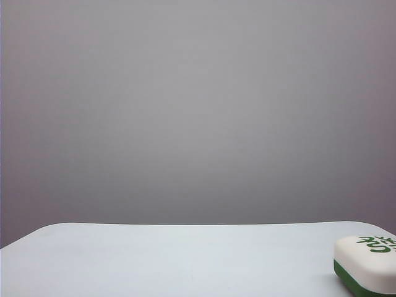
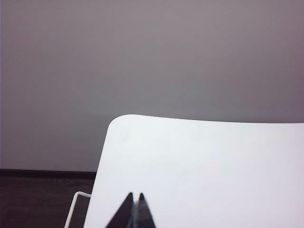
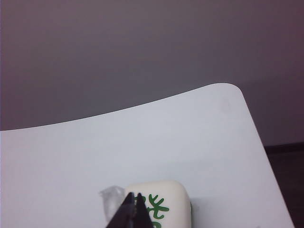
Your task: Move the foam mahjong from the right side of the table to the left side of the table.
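Exterior view: foam mahjong (image 1: pixel 366 263) on white table (image 1: pixel 154 260), grey wall (image 1: pixel 198 111).

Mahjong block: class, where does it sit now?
In the exterior view the mahjong block sits at the table's near right edge, just ahead of the shut right hand.

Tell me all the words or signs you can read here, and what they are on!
Green Chinese character on top of the foam mahjong: cut off at the picture edge in the exterior view, partly hidden behind the right gripper in its wrist view, so unreadable.
Table, left gripper: no writing.
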Controlling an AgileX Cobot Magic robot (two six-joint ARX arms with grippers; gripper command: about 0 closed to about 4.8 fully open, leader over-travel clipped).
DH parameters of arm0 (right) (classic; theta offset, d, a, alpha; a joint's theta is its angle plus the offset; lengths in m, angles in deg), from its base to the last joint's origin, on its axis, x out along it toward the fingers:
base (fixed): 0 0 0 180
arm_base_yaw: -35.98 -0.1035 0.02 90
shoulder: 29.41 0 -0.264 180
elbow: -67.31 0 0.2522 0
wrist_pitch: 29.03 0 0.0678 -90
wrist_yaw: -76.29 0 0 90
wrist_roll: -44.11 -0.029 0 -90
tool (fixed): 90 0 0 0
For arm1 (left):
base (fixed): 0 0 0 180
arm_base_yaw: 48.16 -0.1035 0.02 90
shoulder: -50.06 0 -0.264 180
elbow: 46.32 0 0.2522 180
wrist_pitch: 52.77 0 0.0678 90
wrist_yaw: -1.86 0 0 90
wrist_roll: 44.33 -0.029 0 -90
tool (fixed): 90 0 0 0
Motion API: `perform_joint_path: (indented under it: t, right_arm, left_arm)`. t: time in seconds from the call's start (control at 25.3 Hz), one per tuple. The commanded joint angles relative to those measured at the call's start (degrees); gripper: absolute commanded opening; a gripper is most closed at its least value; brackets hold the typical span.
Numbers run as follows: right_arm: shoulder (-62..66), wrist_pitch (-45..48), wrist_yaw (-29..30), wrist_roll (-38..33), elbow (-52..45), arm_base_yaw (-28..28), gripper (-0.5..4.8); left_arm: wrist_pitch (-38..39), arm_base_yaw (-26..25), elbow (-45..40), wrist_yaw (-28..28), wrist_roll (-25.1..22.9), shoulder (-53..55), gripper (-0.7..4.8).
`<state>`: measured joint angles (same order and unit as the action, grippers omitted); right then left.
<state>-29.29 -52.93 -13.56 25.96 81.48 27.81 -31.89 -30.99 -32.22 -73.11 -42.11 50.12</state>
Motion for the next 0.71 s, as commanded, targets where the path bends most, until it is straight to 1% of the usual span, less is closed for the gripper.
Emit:
perform_joint_path:
  t: [0.04,0.28,0.36,0.44,0.51,0.59,0.67,0.71]
  right_arm:
    - [0.0,0.9,-0.2,0.2,-0.3,0.0,-0.05]
    - [0.0,0.9,-0.2,0.2,-0.3,0.0,-0.05]
    - [0.0,1.1,-0.2,0.2,-0.2,0.0,-0.05]
    - [0.0,2.1,-0.8,0.2,-0.1,0.0,-0.05]
    - [0.1,2.8,-3.0,0.1,-0.1,0.0,-0.05]
    - [0.3,2.9,-3.1,-0.3,0.4,0.0,-0.05]
    - [1.2,2.7,-3.2,-1.2,1.7,0.0,-0.05]
    - [2.7,2.7,-4.1,-1.2,3.0,0.0,-0.05]
  left_arm:
    - [-0.6,0.0,0.0,-0.3,-0.3,0.0,-0.02]
    - [-0.8,0.0,0.3,-0.4,0.0,0.0,-0.03]
    - [-0.8,0.0,2.2,-1.8,-0.1,0.0,-0.05]
    - [-0.8,-0.1,4.7,-0.2,-0.3,0.1,-0.05]
    - [-0.9,-0.1,6.8,2.1,-0.3,0.7,-0.05]
    - [-0.9,-0.1,8.2,3.0,-0.3,1.9,-0.05]
    - [-0.9,-0.1,10.2,3.4,-1.7,4.4,-0.05]
    - [-1.0,-0.1,12.2,3.4,-4.2,7.3,-0.05]
